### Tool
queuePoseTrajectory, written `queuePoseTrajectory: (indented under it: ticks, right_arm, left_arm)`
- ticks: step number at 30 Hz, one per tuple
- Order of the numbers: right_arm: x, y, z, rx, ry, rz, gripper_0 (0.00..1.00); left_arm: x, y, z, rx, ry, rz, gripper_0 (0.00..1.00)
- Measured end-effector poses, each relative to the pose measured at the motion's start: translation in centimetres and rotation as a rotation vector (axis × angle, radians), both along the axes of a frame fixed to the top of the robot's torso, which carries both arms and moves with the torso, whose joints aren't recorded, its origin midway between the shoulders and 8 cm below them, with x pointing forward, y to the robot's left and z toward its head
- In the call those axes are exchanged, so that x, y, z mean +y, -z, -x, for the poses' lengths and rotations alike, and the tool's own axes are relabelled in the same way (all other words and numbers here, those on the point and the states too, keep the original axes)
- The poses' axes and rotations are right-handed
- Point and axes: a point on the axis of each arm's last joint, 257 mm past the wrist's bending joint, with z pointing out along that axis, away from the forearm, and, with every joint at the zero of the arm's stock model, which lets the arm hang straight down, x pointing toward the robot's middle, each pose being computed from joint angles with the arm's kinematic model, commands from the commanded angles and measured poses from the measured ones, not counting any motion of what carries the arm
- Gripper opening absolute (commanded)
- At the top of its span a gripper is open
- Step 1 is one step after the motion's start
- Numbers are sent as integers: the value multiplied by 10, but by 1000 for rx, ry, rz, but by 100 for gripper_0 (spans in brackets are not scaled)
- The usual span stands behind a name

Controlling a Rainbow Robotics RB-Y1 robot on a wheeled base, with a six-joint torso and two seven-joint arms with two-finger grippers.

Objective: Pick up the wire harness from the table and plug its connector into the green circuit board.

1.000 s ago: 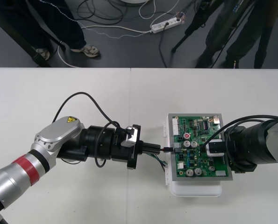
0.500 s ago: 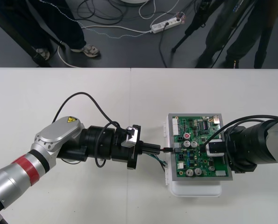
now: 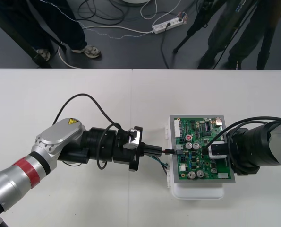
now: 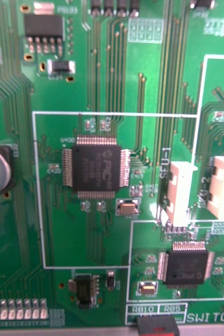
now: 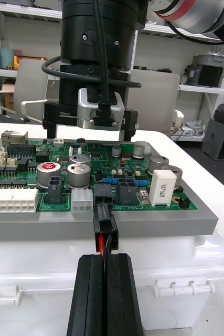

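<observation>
The green circuit board (image 3: 204, 142) sits on its white base (image 3: 197, 192) at the table's right. My left gripper (image 3: 162, 151) reaches in from the left, level with the board's left edge. In the left wrist view it (image 5: 104, 258) is shut on the harness's red and black wires. The small black plug (image 5: 105, 224) just past the fingertips meets a black socket on the board's edge (image 5: 195, 206). Green and black wires (image 3: 160, 163) trail below the fingers. My right gripper (image 3: 216, 151) hangs over the board's right edge, and its camera looks straight down on the chips (image 4: 97, 168).
The right arm's gripper and camera (image 5: 98, 107) stand close behind the plug's socket. A white multi-pin connector (image 5: 12, 200) and capacitors (image 5: 80, 175) flank the socket. Bare table lies left of and in front of the board.
</observation>
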Motion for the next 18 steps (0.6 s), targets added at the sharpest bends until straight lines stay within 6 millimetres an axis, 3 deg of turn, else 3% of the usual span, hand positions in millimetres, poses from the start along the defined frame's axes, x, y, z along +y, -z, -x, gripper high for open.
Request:
queuePoseTrajectory:
  ticks: [18]
  right_arm:
    - [0,0,0,0,0,0,100]
  left_arm:
    - [-2,1,0,-3,-1,-3,0]
